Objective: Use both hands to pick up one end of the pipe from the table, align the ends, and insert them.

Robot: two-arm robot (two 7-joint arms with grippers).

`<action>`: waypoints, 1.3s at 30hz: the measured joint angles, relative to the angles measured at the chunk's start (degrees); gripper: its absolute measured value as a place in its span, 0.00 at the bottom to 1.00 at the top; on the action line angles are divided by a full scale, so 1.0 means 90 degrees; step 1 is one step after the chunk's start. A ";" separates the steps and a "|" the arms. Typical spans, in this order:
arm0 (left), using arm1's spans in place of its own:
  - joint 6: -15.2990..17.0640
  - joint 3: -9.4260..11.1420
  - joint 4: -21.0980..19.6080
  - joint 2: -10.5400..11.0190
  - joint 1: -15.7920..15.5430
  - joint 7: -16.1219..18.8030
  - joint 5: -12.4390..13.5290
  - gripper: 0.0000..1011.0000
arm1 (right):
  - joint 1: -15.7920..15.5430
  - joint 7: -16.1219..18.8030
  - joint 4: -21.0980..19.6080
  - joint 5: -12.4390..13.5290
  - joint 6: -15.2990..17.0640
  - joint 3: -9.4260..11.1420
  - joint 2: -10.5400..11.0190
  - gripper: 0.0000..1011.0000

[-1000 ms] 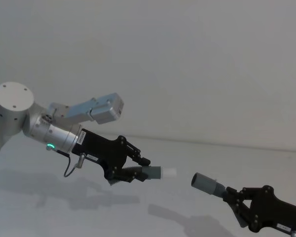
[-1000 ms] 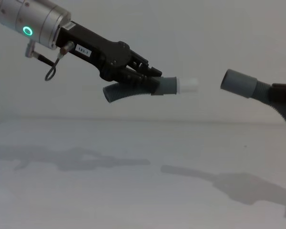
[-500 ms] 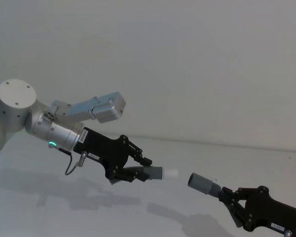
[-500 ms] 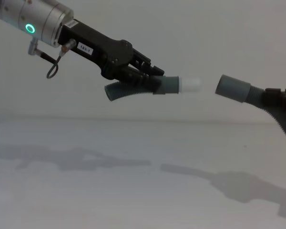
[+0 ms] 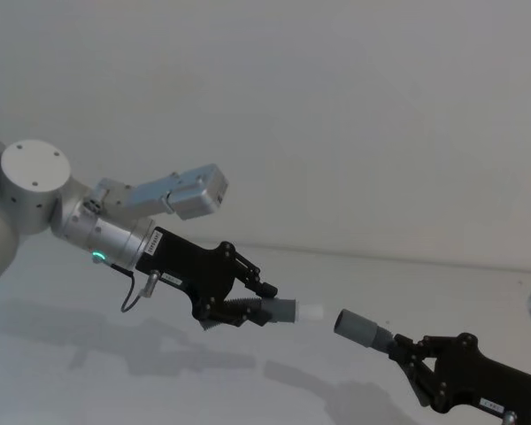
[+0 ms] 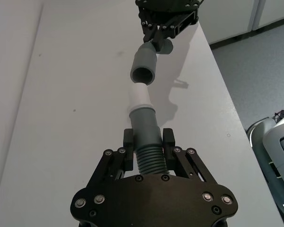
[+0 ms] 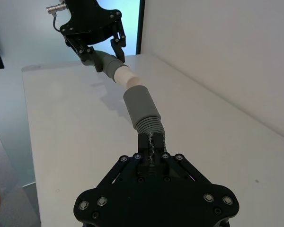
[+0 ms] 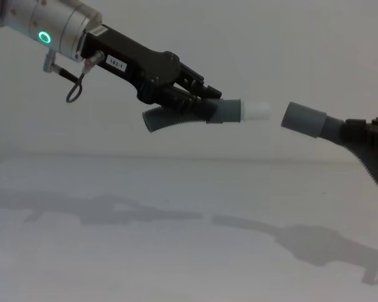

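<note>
Aloft, two pipe pieces (image 8: 195, 114) (image 8: 315, 123), two grippers (image 8: 198, 100) (image 8: 365, 135)

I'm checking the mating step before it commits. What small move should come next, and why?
Probably ease the right gripper a little further toward the left gripper, along the pipe's line. Both pieces are held above the table; the white plug tip faces the grey socket collar with a small gap left, and the socket looks slightly tilted, so a slight levelling may help.
</note>
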 joint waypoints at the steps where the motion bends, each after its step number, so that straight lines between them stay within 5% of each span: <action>1: -0.0018 0.0002 0.0038 -0.0019 -0.0012 -0.0010 -0.0003 0.33 | 0.0003 -0.0008 0.0000 0.0000 0.0002 -0.0006 0.0001 0.05; 39: -0.0825 -0.0091 0.1712 -0.0838 -0.0513 -0.0525 -0.0006 0.33 | 0.0061 -0.0124 -0.0094 0.0204 -0.0016 -0.0175 0.0141 0.05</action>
